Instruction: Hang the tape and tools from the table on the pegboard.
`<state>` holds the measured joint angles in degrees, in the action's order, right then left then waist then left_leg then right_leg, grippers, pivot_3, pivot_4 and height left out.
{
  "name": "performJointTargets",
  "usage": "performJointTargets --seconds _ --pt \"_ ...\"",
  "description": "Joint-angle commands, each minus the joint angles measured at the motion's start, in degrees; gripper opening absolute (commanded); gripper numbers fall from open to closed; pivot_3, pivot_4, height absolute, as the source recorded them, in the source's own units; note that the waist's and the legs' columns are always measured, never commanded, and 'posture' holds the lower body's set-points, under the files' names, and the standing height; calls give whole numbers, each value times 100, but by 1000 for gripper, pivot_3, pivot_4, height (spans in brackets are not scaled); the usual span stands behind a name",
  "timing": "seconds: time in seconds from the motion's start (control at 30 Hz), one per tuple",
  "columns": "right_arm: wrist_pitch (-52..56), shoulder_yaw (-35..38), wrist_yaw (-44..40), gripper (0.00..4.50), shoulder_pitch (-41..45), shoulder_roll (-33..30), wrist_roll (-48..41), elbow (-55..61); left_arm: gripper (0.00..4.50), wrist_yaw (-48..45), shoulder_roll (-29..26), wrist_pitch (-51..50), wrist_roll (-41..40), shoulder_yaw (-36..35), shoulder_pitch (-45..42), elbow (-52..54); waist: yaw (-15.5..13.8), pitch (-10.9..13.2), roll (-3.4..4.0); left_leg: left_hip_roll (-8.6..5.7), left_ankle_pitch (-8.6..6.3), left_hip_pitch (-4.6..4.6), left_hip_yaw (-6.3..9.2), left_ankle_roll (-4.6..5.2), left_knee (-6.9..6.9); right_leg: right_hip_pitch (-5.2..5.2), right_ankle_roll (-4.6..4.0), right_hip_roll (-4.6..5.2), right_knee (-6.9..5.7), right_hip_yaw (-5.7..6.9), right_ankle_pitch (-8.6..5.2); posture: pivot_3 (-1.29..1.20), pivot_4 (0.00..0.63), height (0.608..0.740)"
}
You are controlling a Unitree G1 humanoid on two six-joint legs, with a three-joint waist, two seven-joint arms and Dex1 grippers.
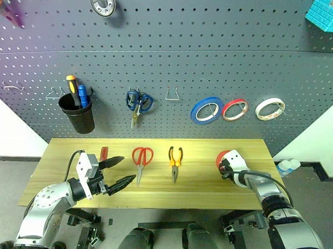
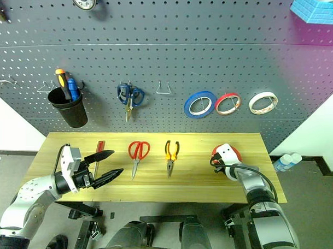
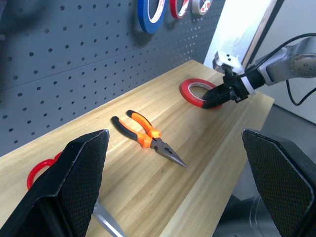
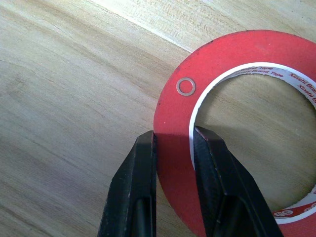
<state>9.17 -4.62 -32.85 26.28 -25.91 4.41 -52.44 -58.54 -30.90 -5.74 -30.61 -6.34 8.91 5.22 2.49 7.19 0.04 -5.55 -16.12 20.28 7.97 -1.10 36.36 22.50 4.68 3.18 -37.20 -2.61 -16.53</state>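
Observation:
The tape (image 4: 222, 54), a wide red ring, lies flat on the right end of the table (image 1: 203, 183). My right gripper (image 4: 173, 136) is shut on the ring's wall, one finger inside and one outside. The same grip shows in the left wrist view at the tape (image 3: 191, 88). Red-handled scissors (image 1: 142, 156), orange-and-black pliers (image 1: 175, 157) and a red-handled screwdriver (image 1: 103, 153) lie in a row on the table. Above the table's left front, my left gripper (image 1: 126, 169) is open and holds nothing. The dark pegboard (image 1: 212, 55) rises behind the table.
On the pegboard hang a black cup (image 1: 79, 115) with screwdrivers, blue scissors (image 1: 138, 101), a bare wire hook (image 1: 173, 94), a blue roll (image 1: 206, 110), a small red roll (image 1: 235, 109) and a white roll (image 1: 270, 108). Bottles (image 1: 288, 166) stand off the table's right end.

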Motion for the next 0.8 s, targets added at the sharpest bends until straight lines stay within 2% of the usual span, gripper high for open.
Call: performJointTargets --seconds 0.03,0.2,0.43,0.57,0.67,0.8 --pt "55 -14 49 691 -46 -12 64 -134 4500 -106 8 181 -10 -137 -42 -62 0 0 0 0 0 0 0 0 -1 0 0 0 0 0 0 -53 116 740" --pt "66 321 102 691 -184 77 -275 75 4500 -112 28 135 -70 -141 -84 -38 -4 0 0 0 0 1 0 0 -1 0 0 0 1 0 0 -57 120 740" --pt "-322 1245 18 691 -705 305 -1230 888 4500 -348 -5 329 -32 -164 -160 -303 4 3 3 1 0 6 1 0 -13 11 1 0 4 0 0 -72 119 740" --pt "-736 1298 -30 691 -1201 423 -1332 1404 4500 -686 -123 477 6 -139 -119 -452 15 4 5 2 0 10 0 0 -20 18 1 0 5 0 0 -85 119 740" --pt "-762 1675 43 691 -1305 541 -1749 1682 4500 -866 -216 432 -91 -214 -103 -502 27 8 11 4 0 9 -1 0 -20 19 1 0 4 -1 0 -96 117 740" --pt "-1425 1865 101 691 -1527 610 -1858 1988 4500 -992 -293 232 -323 -353 -136 -440 17 10 13 4 0 9 -4 0 -15 17 0 0 3 -3 0 -103 118 740"
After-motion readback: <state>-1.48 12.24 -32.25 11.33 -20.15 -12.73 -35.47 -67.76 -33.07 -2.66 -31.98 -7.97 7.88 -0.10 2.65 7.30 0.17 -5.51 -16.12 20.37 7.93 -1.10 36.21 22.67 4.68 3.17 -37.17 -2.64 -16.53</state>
